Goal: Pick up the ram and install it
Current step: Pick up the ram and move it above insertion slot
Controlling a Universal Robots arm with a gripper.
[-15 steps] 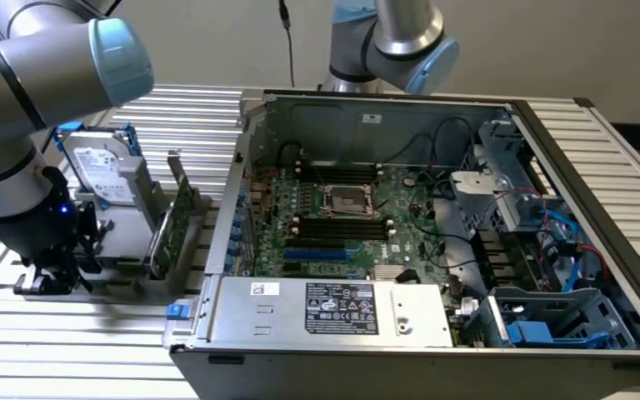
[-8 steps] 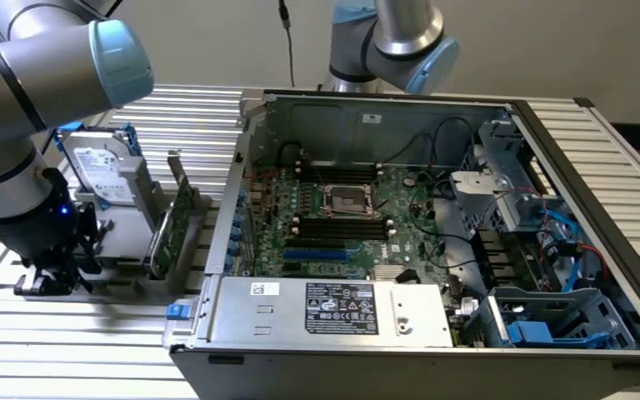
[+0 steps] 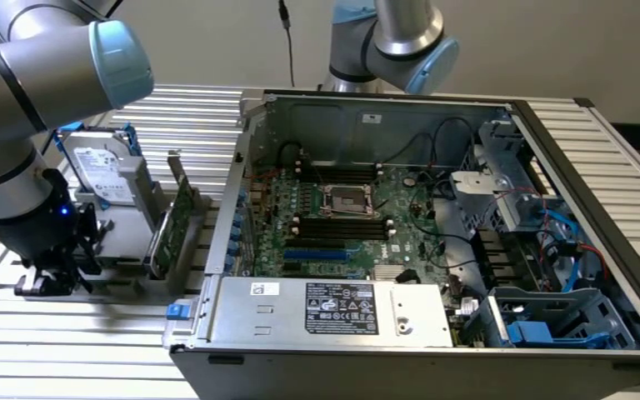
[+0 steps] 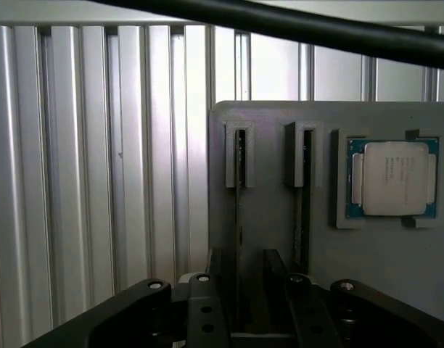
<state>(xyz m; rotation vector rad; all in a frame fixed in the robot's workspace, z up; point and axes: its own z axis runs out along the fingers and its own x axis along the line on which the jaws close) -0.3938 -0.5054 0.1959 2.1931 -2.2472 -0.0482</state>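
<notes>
Your gripper (image 4: 251, 315) hung low over the grey parts holder (image 4: 273, 217) on the slatted aluminium table (image 4: 99, 181). Its fingers (image 4: 204, 312) were spread apart and clamped on nothing. The ram (image 4: 239, 210) stood on edge in one of the holder's two narrow slots, in line with the gap between the fingers. A second thin stick (image 4: 304, 196) stood in the neighbouring slot, and a processor chip (image 4: 393, 178) lay in a square recess just beside it. In the exterior view, your arm (image 3: 20, 167) reached down at the holder's end toward that view's left. A hard drive (image 3: 103, 171) and a green expansion card (image 3: 176, 221) stood upright in the holder. The open computer case (image 3: 432, 333) with its motherboard (image 3: 342, 233) sat to that view's right.
</notes>
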